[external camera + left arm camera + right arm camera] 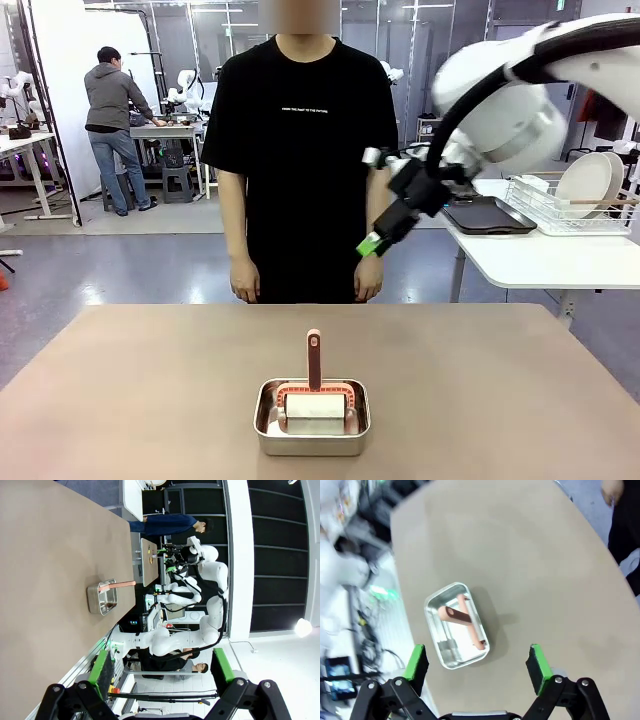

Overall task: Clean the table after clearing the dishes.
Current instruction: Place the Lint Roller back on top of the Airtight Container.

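Note:
The tan-brown table (150, 380) carries a small steel pan (312, 430) near its front middle. In the pan stands a salmon-handled cleaning tool (314, 362) with a white pad. My right gripper (374, 241) hangs high above the table's far side, in front of the person, well clear of the pan. The right wrist view looks down on the pan (456, 625) and tool (461, 616), with the right gripper (477, 662) open and holding nothing. In the left wrist view my left gripper (162, 667) is open and holding nothing, off the table's (50, 555) edge, far from the pan (102, 599). The dishes, round white plates (590, 183), lean in a wire rack.
A person in a black T-shirt (300, 150) stands at the table's far edge, hands down. At the right a white side table (540, 262) holds the wire rack (570, 212) and a dark tray (487, 214). Bare tabletop surrounds the pan.

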`<state>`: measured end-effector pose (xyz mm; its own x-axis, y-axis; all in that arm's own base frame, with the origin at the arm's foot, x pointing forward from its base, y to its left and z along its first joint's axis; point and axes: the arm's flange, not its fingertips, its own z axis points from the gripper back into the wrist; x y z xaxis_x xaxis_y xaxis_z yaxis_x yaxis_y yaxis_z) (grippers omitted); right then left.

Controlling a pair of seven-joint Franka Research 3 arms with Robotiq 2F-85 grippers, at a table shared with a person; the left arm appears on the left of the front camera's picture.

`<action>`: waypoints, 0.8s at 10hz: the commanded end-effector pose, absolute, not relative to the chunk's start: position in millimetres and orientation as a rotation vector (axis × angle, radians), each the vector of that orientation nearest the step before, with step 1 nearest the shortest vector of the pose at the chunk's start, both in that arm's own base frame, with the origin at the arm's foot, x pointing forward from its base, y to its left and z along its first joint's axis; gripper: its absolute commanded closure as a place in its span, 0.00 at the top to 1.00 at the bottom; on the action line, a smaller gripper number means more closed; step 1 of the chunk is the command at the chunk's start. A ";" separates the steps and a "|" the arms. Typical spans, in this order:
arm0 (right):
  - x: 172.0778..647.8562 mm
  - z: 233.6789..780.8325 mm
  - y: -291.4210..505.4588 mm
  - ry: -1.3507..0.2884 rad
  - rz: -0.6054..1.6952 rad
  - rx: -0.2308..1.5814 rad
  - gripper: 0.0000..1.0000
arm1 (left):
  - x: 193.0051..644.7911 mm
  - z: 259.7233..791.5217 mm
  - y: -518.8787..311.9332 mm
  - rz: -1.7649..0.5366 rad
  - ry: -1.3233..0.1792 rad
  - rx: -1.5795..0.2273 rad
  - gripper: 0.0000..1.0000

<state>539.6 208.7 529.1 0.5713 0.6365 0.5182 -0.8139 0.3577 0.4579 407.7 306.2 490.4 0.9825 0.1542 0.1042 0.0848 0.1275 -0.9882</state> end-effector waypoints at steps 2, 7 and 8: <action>544.6 502.7 119.0 -0.236 0.477 1.106 1.00 | 405.1 491.8 307.7 0.056 -0.203 -1.441 1.00; 498.1 473.4 -33.2 -0.259 0.210 1.249 1.00 | 405.1 491.8 307.7 0.056 -0.203 -1.441 1.00; 481.6 468.8 -69.4 -0.260 0.193 1.240 1.00 | 405.1 491.8 307.7 0.056 -0.203 -1.441 1.00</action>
